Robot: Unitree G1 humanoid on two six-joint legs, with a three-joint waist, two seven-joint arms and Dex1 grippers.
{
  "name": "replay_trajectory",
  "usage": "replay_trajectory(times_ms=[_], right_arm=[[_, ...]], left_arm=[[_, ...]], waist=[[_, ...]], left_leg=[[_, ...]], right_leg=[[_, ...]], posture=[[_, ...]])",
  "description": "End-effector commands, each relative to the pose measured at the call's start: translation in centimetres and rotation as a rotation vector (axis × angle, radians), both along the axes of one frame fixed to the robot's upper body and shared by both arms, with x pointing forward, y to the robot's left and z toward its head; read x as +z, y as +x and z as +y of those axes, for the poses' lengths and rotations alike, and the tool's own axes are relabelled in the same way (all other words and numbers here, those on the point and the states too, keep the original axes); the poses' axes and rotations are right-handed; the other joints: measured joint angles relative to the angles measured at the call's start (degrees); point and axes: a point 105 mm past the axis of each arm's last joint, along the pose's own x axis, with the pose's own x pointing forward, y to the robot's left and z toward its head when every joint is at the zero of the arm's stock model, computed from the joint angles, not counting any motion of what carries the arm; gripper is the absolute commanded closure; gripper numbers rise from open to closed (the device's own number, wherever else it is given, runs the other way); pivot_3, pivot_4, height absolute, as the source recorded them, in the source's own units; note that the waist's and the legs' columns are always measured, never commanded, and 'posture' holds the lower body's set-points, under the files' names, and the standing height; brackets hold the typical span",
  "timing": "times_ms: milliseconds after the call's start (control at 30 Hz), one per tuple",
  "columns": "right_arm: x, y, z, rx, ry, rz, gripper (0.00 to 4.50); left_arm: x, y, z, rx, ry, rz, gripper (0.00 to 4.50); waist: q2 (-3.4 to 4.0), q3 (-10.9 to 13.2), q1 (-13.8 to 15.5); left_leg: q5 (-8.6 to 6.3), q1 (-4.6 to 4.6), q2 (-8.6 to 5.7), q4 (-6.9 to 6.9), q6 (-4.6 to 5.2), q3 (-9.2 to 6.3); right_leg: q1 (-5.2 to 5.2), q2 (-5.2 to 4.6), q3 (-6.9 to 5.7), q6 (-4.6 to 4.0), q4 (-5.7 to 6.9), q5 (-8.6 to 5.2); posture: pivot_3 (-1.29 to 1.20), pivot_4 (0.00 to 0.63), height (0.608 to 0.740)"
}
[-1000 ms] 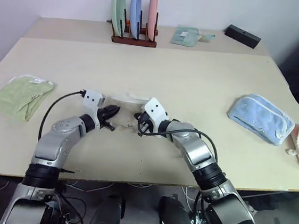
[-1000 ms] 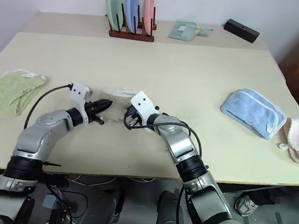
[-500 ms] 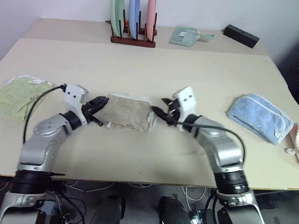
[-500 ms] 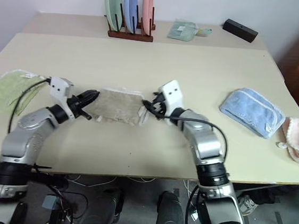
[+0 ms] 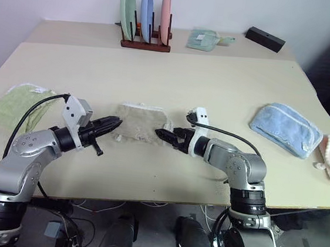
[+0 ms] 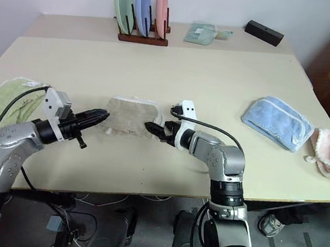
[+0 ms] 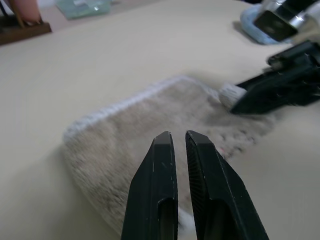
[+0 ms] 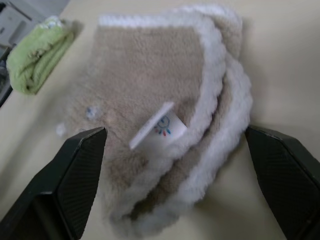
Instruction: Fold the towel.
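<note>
**Towel lies folded on the counter, both grippers just off its ends**

Left eye view: the towel (image 5: 142, 123) sits as a compact beige bundle near the middle of the counter (image 5: 216, 87), between the two arms. The left gripper (image 5: 110, 124) points at its left edge with fingers pressed together and nothing between them. The right gripper (image 5: 166, 136) faces the towel's right edge, its fingers spread and holding nothing. To my eye the fold itself looks done and the step in hand is the right gripper coming in to grip and adjust the right edge.

Right eye view: same layout; a green towel (image 6: 2, 97) lies at the counter's left edge, a light blue towel (image 6: 276, 121) well off to the right, and a plate rack (image 6: 143, 12) stands at the back.

Left wrist view: the left gripper's two fingers (image 7: 162, 185) stand almost touching, over the near edge of the towel; the other gripper's dark fingers sit at the towel's far corner.

Right wrist view: the fingers (image 8: 80, 170) are wide apart on either side of the stacked layers, whose white corded edges do not quite line up; the white tag (image 8: 157, 125) rests on top.

The next move likely calls for nudging the uneven layers square, pressing lightly so the stack does not spring open
</note>
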Motion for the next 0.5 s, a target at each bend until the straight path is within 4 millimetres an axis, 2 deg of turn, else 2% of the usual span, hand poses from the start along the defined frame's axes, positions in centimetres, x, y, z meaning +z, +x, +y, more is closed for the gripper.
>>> replay_trajectory(times_ms=[33, 67, 167, 400, 500], right_arm=[[0.0, 0.4, 1.7, 0.022, 0.008, 0.01, 0.03], [0.0, 0.6, 2.1, 0.023, 0.018, 0.01, 0.03], [0.6, 1.3, 2.9, 0.023, 0.048, -0.003, 0.89], [2.3, 1.5, 3.5, 0.035, 0.116, -0.037, 4.44], [4.4, 1.6, 2.5, 0.01, 0.167, -0.119, 4.44]], left_arm=[[1.4, -0.4, -0.5, -0.019, 0.005, -0.05, 4.12], [1.4, -0.4, -0.5, -0.013, 0.002, -0.053, 4.12], [1.3, -0.4, -0.4, 0.005, 0.009, -0.049, 4.12], [1.0, -0.6, 0.0, 0.03, 0.014, -0.043, 4.12], [0.9, -0.6, -0.1, 0.034, 0.011, -0.046, 4.12]], waist=[[0.0, 0.0, -0.14], [0.0, 0.0, -0.32], [0.0, 0.0, -0.97], [0.01, 0.0, -1.12], [0.01, 0.01, -1.03]], left_leg=[[0.0, 0.0, 0.01, 0.0, 0.0, 0.0], [0.0, 0.01, 0.03, 0.0, 0.0, 0.0], [0.0, 0.01, 0.04, -0.02, 0.0, 0.0], [0.0, -0.02, 0.05, -0.14, 0.0, 0.01], [0.0, -0.03, 0.05, -0.14, 0.0, 0.01]], right_leg=[[0.0, 0.01, 0.0, -0.01, 0.0, 0.01], [0.0, 0.02, 0.0, -0.02, 0.0, 0.01], [0.0, 0.04, 0.0, 0.0, 0.01, 0.02], [-0.13, 0.04, 0.02, 0.01, 0.07, 0.02], [-0.12, 0.04, 0.02, 0.01, 0.06, 0.02]], posture=[[0.0, 0.15, 0.74], [0.0, 0.15, 0.74], [0.0, 0.15, 0.74], [0.0, 0.15, 0.74], [0.0, 0.15, 0.74]])
